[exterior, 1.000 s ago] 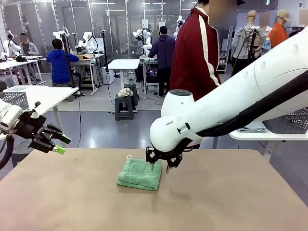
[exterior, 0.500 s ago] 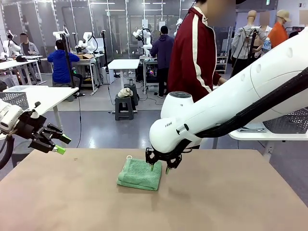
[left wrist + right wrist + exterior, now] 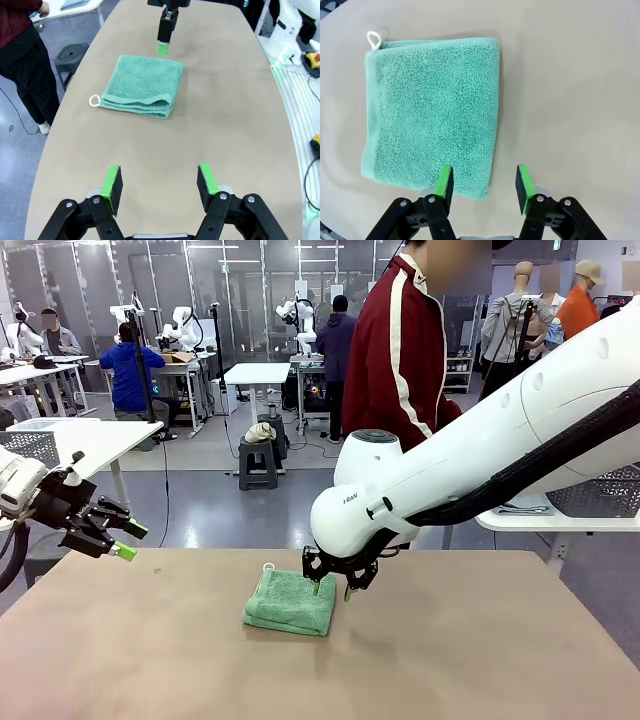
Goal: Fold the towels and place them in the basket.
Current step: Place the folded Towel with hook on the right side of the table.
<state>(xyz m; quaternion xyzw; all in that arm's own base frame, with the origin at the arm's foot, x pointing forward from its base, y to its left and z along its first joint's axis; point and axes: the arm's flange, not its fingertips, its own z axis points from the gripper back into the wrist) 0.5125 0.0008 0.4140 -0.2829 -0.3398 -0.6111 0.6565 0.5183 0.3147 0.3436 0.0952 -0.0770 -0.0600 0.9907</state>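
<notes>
Only one green towel point(image 3: 290, 602) lies folded; left gripper point(image 3: 159, 182) and right gripper point(image 3: 484, 182) both released.

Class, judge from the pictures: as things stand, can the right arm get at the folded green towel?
Probably yes: the right gripper hangs open, straddling one edge of the green towel, with nothing between them.

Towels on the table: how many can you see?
1. A folded green towel lies near the middle of the table, beneath the right end effector, which is poised over one edge of it. Another may be out of view.
</notes>
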